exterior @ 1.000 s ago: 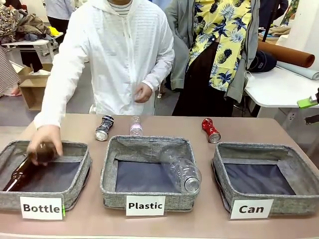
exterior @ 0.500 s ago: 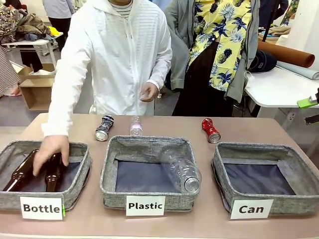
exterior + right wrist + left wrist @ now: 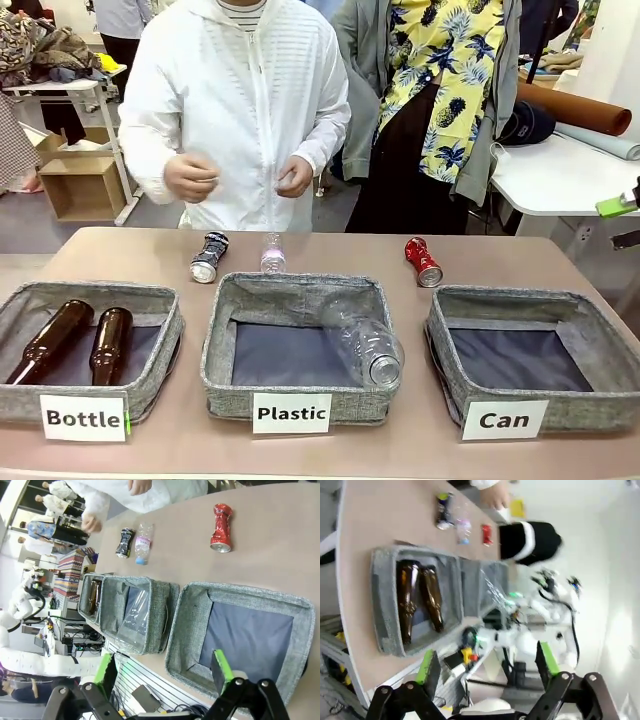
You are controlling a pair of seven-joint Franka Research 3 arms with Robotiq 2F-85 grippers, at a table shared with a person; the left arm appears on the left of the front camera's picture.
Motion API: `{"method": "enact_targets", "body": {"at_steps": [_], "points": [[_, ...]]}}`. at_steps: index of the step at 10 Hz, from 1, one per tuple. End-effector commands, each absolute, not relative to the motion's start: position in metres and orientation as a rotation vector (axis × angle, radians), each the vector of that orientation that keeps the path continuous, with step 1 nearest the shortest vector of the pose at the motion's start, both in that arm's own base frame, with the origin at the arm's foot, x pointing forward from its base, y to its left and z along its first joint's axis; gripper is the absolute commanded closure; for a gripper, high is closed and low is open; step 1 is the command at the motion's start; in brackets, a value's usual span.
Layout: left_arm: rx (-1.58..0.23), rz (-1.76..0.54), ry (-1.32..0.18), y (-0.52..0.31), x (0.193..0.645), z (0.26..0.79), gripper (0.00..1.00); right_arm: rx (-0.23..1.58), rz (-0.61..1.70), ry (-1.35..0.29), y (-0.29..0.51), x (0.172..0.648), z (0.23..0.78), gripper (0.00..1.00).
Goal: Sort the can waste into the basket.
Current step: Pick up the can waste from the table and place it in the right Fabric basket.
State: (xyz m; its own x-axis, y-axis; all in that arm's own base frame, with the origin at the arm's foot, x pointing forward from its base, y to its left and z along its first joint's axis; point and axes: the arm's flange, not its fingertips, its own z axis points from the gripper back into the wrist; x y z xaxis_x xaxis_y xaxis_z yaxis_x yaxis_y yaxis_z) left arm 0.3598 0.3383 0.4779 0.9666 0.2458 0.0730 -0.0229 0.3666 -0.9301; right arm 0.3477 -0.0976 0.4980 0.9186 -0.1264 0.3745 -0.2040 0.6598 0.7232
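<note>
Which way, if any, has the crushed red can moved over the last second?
No, it has not moved. The red can lies just beyond the far left corner of the Can basket, exactly as before.

The basket [image 3: 590, 408] at the table's [image 3: 520, 258] near right corner is open on top, its dark floor bare. The red can [image 3: 423, 262] lies just beyond that basket's far left corner, with bare table on its other sides. The silver can [image 3: 209, 257] lies near the far edge, left of the middle; a small plastic bottle [image 3: 272, 254] just to its right narrows that side, and the Plastic bin [image 3: 225, 395] stands close before both. A hand [image 3: 190, 178] of the person and the other hand [image 3: 295, 178] hang beyond the far edge, raised well off the table
</note>
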Motion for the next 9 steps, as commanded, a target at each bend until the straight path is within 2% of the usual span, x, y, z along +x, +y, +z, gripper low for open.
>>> {"method": "enact_targets", "body": {"at_steps": [1, 4, 6, 9], "points": [[-0.915, 0.255, -0.125, 0.244, 0.412, 0.513, 0.00, 0.856, 0.032, -0.421, -0.096, 0.351, 0.500, 0.00], [-0.550, 0.217, -0.021, 0.107, 0.512, 0.522, 0.00, 0.856, 0.032, -0.421, -0.096, 0.351, 0.500, 0.00], [-0.333, 0.246, 0.046, 0.026, 0.568, 0.491, 0.00, 0.856, 0.032, -0.421, -0.096, 0.351, 0.500, 0.00], [-0.196, 0.261, 0.016, -0.043, 0.613, 0.448, 0.00, 0.856, 0.032, -0.421, -0.096, 0.351, 0.500, 0.00]]}}
